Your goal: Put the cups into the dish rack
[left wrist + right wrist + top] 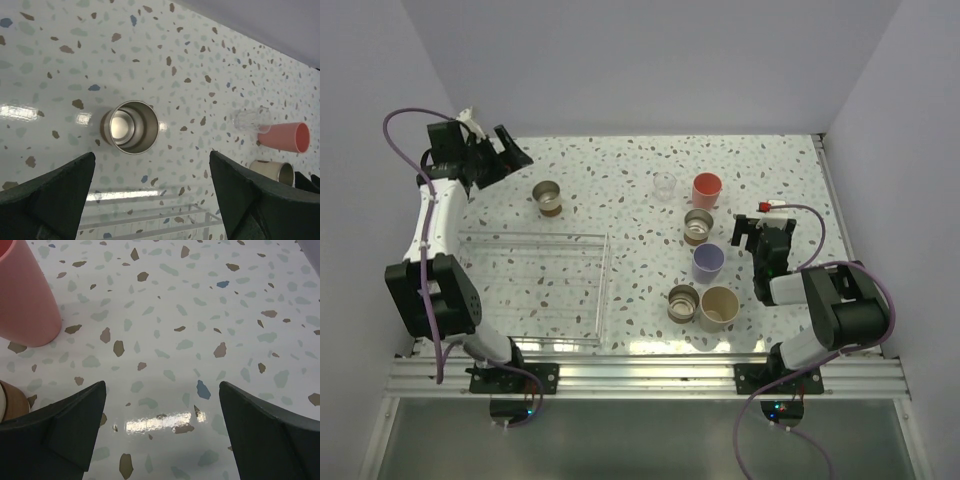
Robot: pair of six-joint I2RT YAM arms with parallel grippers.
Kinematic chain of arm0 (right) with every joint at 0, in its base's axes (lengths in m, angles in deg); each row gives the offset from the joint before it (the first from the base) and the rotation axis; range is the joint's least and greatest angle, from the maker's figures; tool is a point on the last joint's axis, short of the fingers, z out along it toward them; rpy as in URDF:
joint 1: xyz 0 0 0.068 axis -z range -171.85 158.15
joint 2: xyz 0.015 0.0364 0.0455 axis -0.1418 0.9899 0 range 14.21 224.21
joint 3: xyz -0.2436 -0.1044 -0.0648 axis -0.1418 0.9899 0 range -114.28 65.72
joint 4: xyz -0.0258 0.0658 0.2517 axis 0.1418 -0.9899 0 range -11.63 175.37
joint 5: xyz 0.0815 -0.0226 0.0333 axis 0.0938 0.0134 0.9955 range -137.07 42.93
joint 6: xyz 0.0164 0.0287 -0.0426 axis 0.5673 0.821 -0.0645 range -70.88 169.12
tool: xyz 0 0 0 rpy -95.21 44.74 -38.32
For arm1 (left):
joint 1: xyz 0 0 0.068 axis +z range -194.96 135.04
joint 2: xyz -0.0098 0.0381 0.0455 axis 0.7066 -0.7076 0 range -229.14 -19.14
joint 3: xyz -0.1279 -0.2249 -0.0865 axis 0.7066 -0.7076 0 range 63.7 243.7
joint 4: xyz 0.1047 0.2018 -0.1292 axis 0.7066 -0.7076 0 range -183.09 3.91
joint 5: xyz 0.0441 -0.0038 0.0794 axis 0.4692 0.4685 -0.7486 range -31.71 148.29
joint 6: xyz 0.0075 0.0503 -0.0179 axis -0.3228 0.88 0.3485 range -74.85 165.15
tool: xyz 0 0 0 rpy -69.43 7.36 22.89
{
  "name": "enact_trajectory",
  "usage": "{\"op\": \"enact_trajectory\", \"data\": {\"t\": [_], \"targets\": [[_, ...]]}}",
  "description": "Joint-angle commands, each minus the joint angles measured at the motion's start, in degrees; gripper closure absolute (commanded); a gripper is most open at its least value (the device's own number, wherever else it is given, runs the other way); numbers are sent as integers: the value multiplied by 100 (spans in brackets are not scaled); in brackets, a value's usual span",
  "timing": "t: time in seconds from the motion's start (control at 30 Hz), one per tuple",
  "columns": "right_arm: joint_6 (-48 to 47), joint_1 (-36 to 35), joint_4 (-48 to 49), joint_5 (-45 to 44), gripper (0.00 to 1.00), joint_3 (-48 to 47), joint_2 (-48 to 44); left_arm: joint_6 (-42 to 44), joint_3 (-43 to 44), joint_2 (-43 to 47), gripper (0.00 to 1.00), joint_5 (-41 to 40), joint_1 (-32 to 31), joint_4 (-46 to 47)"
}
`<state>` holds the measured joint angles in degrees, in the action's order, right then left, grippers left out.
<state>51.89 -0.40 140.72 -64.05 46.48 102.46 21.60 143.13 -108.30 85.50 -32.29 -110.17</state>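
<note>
All seven cups are sitting on the worktop [620, 160], and none is in the dish rack [607, 290] yet.

The left claw [152, 165] is spread wide and hangs over the lone steel cup with the tan band [130, 126]. That cup is upright, mouth up, just past the rack's far wall and well apart from the rest. I'd guess it's light and rigid but slick on the sides, so pinching across the body below the rim looks safest, or one finger inside and one outside the wall. Nothing crowds it, so it's the easy one. The only snag I see is lifting it over the rack's low clear wall, which is hard to spot.

The right claw [162, 390] is also wide open with nothing in it, near the coral cup [25, 295].

The right-hand bunch is trickier:
- The clear cup [665, 185] sits just beside the coral one. It looks thin and probably cracks if squeezed hard.
- A second steel cup [699, 226] and the lavender cup [708, 262] stand close in a column.
- The third steel cup [683, 303] and the cream cup [719, 308] look to be touching, so there's little room for a finger between them. I'd take those from the outer sides or by the rim.
</note>
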Motion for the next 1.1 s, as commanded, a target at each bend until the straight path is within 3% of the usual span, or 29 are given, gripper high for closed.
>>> {"op": "enact_trajectory", "data": {"t": [0.0, 0.1, 0.5, 0.6, 0.63, 0.7, 0.73, 0.8, 0.93, 1.07], "targets": [[-57, 12, 353, -17, 2, -9, -44, 526, 826, -372, 0, -969, -36, -1125], [-57, 21, 362, -17, 2, -9, -44, 588, 1002, -592, 0, -1664, -54, -1222], [-57, 12, 353, -17, 2, -9, -44, 826, 661, -1165, 0, -2420, -404, -1109], [-57, 21, 353, -17, 2, -9, -44, 1193, -48, -483, 0, -2964, -694, -93], [-57, 12, 353, -25, 2, -9, -44, 1038, -347, -296, 0, -2862, -669, 616], [-57, 21, 362, -17, 2, -9, -44, 129, -586, -494, 0, -2433, -180, 510], [-57, 21, 353, -25, 2, -9, -44, 27, -640, -644, 0, -1412, -3, 553], [-65, 21, 353, -25, 2, -9, -44, -9, -606, -1023, 0, -753, 148, 615], [-57, 12, 353, -25, 2, -18, -27, 614, -430, -919, 0, -2127, -475, 360], [-57, 21, 354, -34, 2, -18, -35, 659, -437, -1120, 0, -2123, -599, 315]]}}
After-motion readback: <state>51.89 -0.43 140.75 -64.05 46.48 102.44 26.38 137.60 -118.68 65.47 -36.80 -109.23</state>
